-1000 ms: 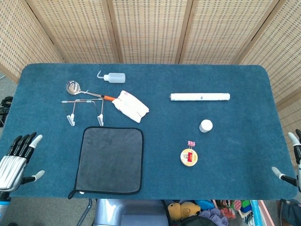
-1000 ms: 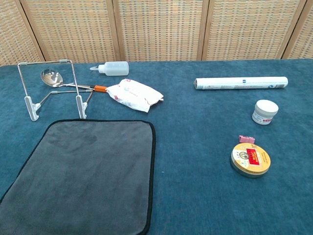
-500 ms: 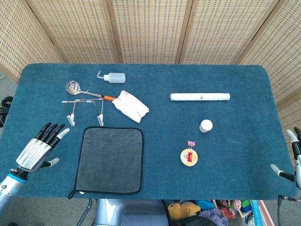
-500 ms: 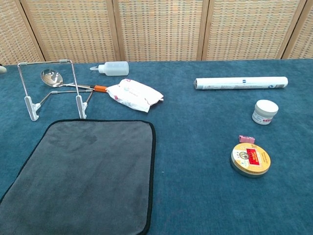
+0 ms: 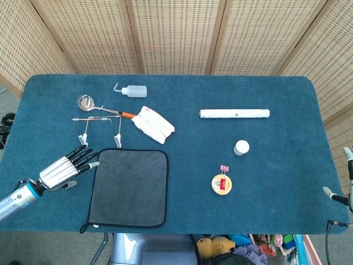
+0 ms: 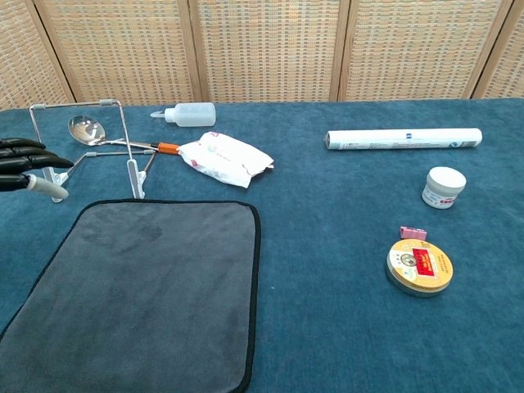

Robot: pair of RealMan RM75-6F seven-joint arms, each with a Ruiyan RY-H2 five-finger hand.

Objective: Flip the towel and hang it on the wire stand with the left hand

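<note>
A dark grey towel (image 5: pixel 128 187) (image 6: pixel 143 295) with a black hem lies flat near the table's front edge. Just behind its left part stands the wire stand (image 5: pixel 99 131) (image 6: pixel 86 147), upright on two white feet. My left hand (image 5: pixel 69 168) (image 6: pixel 24 168) hovers open, fingers stretched toward the towel's left edge, holding nothing and a little short of the cloth. My right hand (image 5: pixel 345 179) shows only as fingertips at the right edge of the head view.
A metal ladle (image 5: pixel 102 107) with an orange handle, a squeeze bottle (image 5: pixel 132 90) and a white packet (image 5: pixel 154 123) lie behind the stand. A white tube (image 5: pixel 234 113), a small white jar (image 5: pixel 241 147), a round tin (image 5: pixel 221 184) and a pink clip (image 5: pixel 224 168) lie to the right.
My left hand has moved from the table's front left corner rightward and inward, reaching nearly to the towel's left edge. The right hand has shifted only slightly.
</note>
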